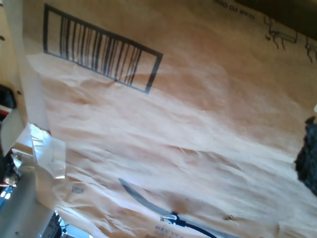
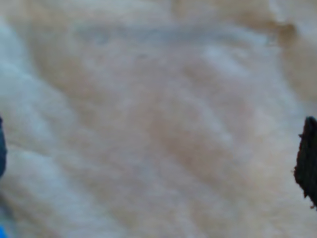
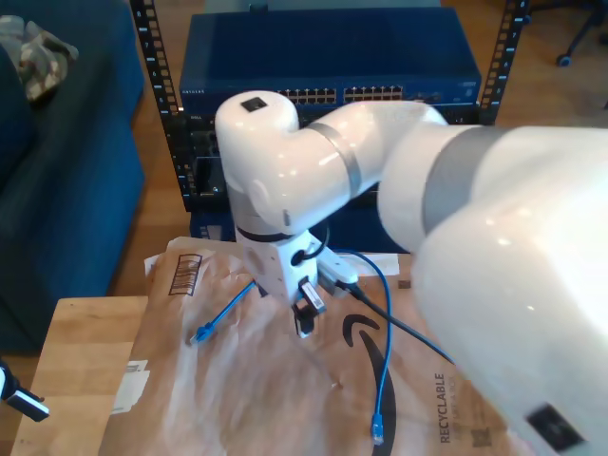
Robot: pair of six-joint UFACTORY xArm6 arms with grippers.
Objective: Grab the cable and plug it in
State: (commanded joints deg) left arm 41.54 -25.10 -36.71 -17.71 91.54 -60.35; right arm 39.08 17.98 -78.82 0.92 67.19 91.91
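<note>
The blue cable (image 3: 382,332) lies on brown wrapping paper (image 3: 237,399). One plug (image 3: 201,333) rests toward the exterior view's left and the other plug (image 3: 377,437) near the front. My second gripper (image 3: 304,323) hangs low over the paper between the cable's two runs, touching neither. In the blurred second wrist view it (image 2: 156,158) is open over bare paper, with two dark fingers (image 2: 309,158) showing and a bit of blue at the frame's edge. My first gripper (image 1: 158,163) is open well above the paper, one finger (image 1: 309,153) visible. A small clear plug (image 1: 170,217) on a dark-looking lead lies below it.
A blue network switch (image 3: 332,57) with rows of ports (image 3: 380,95) sits in a rack behind the table. A thick black cable (image 3: 408,332) crosses the paper. The paper carries a barcode (image 1: 101,49) and tape (image 1: 47,153). A white and black part (image 3: 21,399) pokes in at the exterior view's lower left.
</note>
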